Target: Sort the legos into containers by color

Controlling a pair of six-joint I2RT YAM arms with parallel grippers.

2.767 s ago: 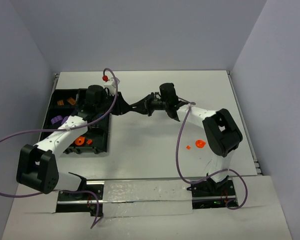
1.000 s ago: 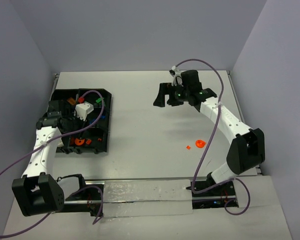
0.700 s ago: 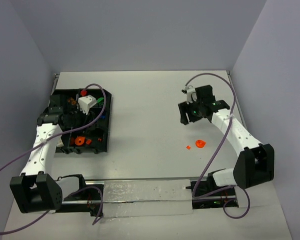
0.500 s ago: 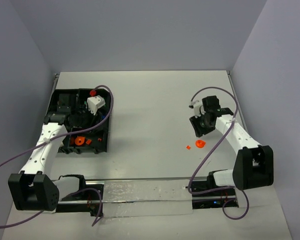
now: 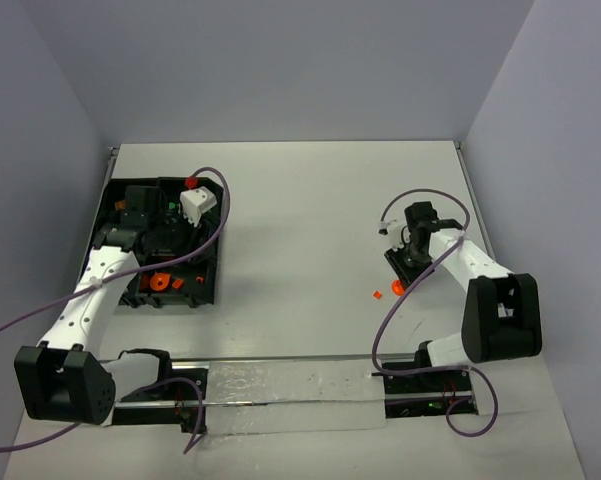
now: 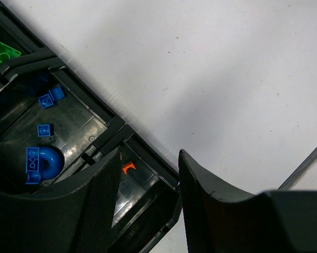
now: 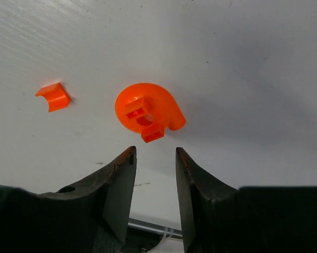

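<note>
A rounded orange piece [image 7: 147, 112] and a small orange brick [image 7: 53, 96] lie on the white table; both also show in the top view, the rounded piece [image 5: 397, 287] beside the small brick [image 5: 376, 294]. My right gripper [image 7: 154, 153] is open and empty, its fingertips just short of the rounded piece. The black compartment tray [image 5: 205, 285] stands at the left. My left gripper [image 6: 147, 163] is open and empty above the tray's right edge. Under it lie a small orange piece [image 6: 128, 167], several blue bricks [image 6: 39, 163] and a green brick [image 6: 1, 52].
More orange pieces [image 5: 160, 282] lie in the tray's near compartment. Purple cables loop off both arms. Grey walls close the table at the left, back and right. A shiny strip [image 5: 290, 385] runs between the arm bases.
My right arm has swung from the table's back middle down and right to the orange pieces. My left arm has pulled back over the tray and moved a little to the near side.
</note>
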